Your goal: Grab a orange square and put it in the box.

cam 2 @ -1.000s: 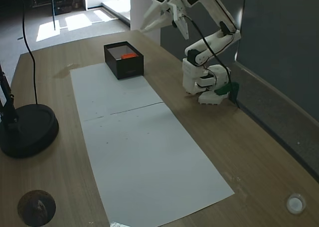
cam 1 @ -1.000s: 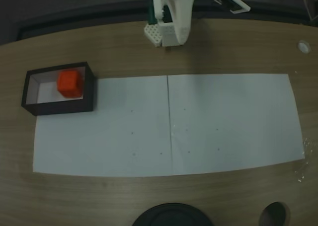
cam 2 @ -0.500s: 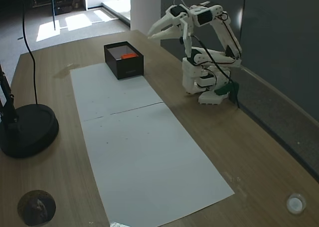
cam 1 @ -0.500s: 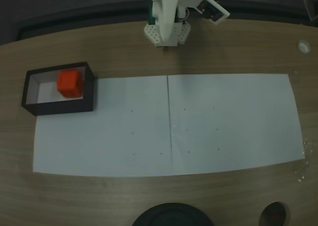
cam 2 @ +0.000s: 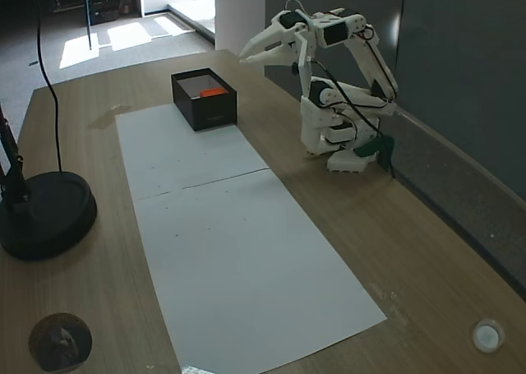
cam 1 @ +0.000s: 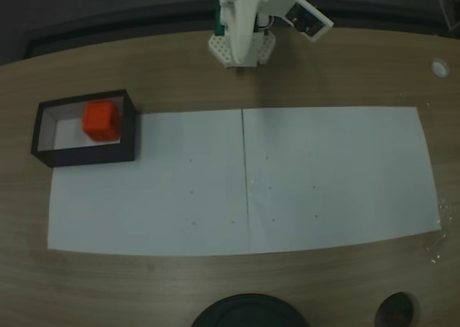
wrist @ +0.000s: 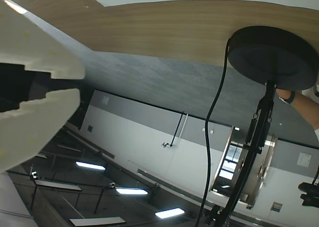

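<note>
The orange square (cam 1: pixel 100 120) lies inside the box (cam 1: pixel 131 129), against its far wall; in another fixed view just its top (cam 2: pixel 214 91) shows over the black wall of the box (cam 2: pixel 215 111). My gripper (cam 2: pixel 245 55) hangs in the air well to the right of the box, over bare wood, pointing out across the table from the folded-back arm (cam 2: pixel 341 29). In the wrist view the gripper (wrist: pixel 79 83) has both white fingers almost touching at the tips, shut with nothing between them.
Two white paper sheets (cam 1: pixel 244 180) cover the table's middle. A black round stand base (cam 2: pixel 41 214) with a cable sits at the near left edge. A small white disc (cam 2: pixel 486 335) and a dark disc (cam 2: pixel 59 341) lie near corners. A person's forearm (wrist: pixel 304 105) is at the wrist view's edge.
The arm has folded back and down over its base. The fingers, already shut a second ago, have stayed together. The orange square has stayed in the box.
</note>
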